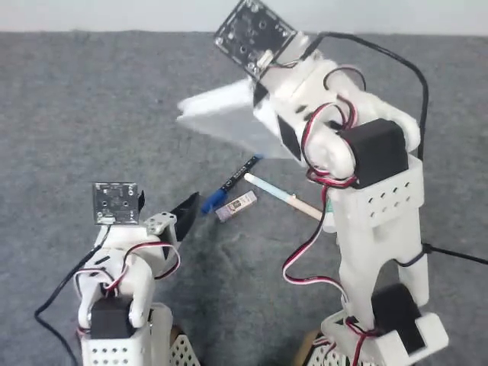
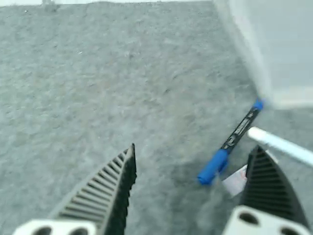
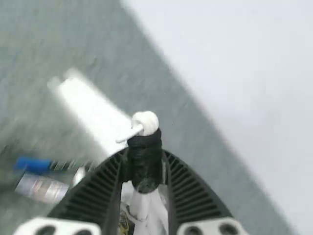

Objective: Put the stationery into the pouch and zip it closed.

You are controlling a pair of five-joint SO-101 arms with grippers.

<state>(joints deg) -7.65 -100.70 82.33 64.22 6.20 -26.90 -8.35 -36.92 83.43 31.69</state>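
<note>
Two robot arms work over a grey felt-covered table (image 1: 84,107). The right gripper (image 3: 145,157) is clamped tight on the black zipper pull (image 3: 145,147) of a white translucent pouch (image 1: 229,114). It holds the pouch clear of the table and tilted, probably so its mouth hangs within reach for loading; whether the mouth is open cannot be told. The stationery lies outside the pouch, on the table just below it: a blue marker (image 1: 231,183), a pale pen (image 1: 280,194) and a small labelled tube (image 1: 236,206), close together. The left gripper (image 2: 193,149), jaws spread wide, sits low beside them, pointed toward the marker, seemingly ready for a pick. None of the three is packed yet
</note>
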